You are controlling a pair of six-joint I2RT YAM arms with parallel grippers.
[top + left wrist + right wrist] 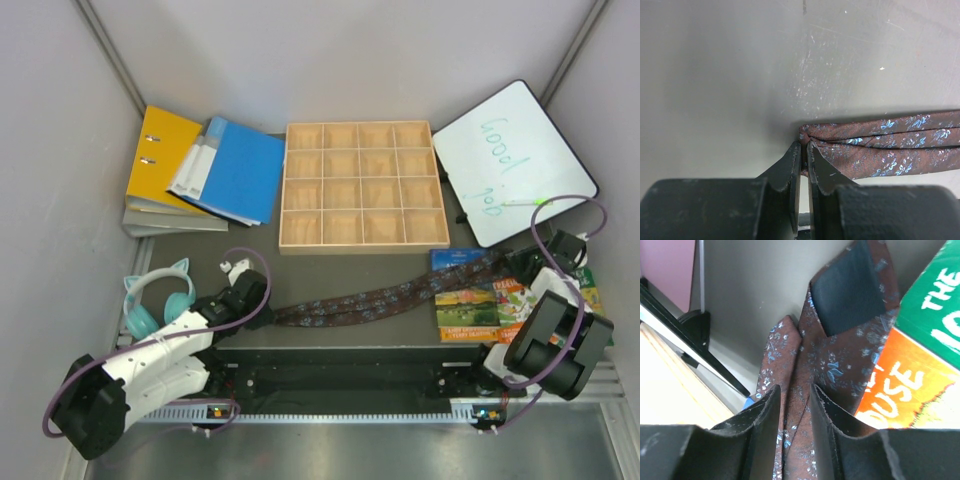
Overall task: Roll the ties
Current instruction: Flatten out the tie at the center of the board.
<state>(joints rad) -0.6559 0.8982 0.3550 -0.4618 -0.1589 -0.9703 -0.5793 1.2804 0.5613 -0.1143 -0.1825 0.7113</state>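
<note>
Jaws of the left gripper (804, 143) pinch the folded end of the tie (890, 147), that arm lying low, reaching in from the left. Right gripper (793, 387) points down astride the tie's other end, fingers (765, 427) partly spread; whether they bite the cloth, cannot tell. Its arm is folded up at the right edge. Tie stretches across the table (350, 265) between both grippers, onto the booklets (467, 308). Orange cover reads "OUSE", green one "THE"; whiteboard (515, 160) says "good job".
</note>
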